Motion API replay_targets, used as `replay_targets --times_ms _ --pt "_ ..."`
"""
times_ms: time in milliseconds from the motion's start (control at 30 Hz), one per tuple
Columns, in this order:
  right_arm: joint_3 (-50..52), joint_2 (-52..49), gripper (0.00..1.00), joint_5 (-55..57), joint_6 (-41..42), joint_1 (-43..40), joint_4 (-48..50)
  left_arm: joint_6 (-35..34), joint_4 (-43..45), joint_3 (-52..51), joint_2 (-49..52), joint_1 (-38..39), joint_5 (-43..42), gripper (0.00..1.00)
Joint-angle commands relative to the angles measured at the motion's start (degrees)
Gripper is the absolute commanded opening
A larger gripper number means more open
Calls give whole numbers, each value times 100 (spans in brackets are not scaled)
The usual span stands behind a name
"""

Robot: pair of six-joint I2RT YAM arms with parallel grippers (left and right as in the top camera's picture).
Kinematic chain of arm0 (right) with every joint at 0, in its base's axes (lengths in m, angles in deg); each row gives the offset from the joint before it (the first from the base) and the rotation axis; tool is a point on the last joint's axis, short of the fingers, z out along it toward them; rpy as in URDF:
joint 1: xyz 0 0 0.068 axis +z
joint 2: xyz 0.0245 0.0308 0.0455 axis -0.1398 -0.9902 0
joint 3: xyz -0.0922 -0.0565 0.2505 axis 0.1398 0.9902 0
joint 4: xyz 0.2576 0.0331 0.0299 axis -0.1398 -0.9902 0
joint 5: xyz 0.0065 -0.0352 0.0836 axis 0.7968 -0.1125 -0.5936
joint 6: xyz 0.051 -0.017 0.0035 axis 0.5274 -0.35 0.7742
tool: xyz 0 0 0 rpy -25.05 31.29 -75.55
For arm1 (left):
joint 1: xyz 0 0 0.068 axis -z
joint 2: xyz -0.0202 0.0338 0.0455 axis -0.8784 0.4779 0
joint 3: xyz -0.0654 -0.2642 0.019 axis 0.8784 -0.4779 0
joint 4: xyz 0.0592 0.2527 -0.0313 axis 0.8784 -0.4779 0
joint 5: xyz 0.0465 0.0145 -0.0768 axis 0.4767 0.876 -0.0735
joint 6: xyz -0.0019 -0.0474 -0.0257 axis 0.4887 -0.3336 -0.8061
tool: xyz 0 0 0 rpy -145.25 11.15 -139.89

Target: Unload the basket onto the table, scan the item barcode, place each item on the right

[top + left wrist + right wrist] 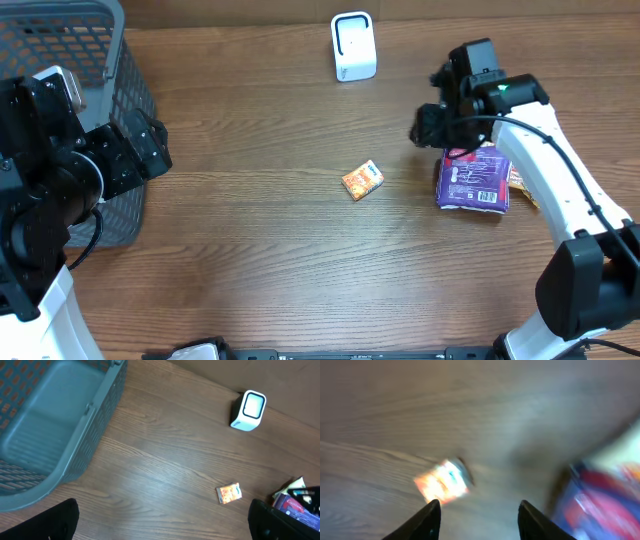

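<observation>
Wooden desk (260,260); small orange packet (362,180) lies flat mid-desk; white scanner (353,46) near far edge; right gripper (477,520) parted, empty, near purple pack (473,182); left gripper (165,527) spread wide, empty. Risk: thin packet skids under fingertips; barcode ends up facing away from scanner.
</observation>
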Motion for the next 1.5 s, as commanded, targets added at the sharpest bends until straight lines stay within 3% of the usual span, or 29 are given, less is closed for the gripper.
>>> replay_targets --times_ms 0,100,233,567,967,1067,1267,1367,1467 --pt "11 -116 50 -444 -343 339 476 -76 11 4 0 -31 52 100" --pt "35 -334 43 -374 -120 474 647 -76 11 4 0 -31 50 100" --pt "208 -682 25 170 695 509 807 -76 11 4 0 -31 52 100" --pt "284 -1493 14 -457 898 557 909 -76 11 7 0 -31 50 100" --pt "315 -1648 9 -560 890 828 179 -76 11 4 0 -31 52 100" --pt "315 -1648 4 -1082 557 890 -127 -76 11 4 0 -31 50 100" --pt "273 -1416 4 -1539 229 940 -761 -76 11 4 0 -31 52 100" --pt "118 -1108 5 -1397 68 927 -826 -76 11 4 0 -31 52 100" --pt "-90 -837 14 -498 68 852 -640 -76 11 7 0 -31 52 100"
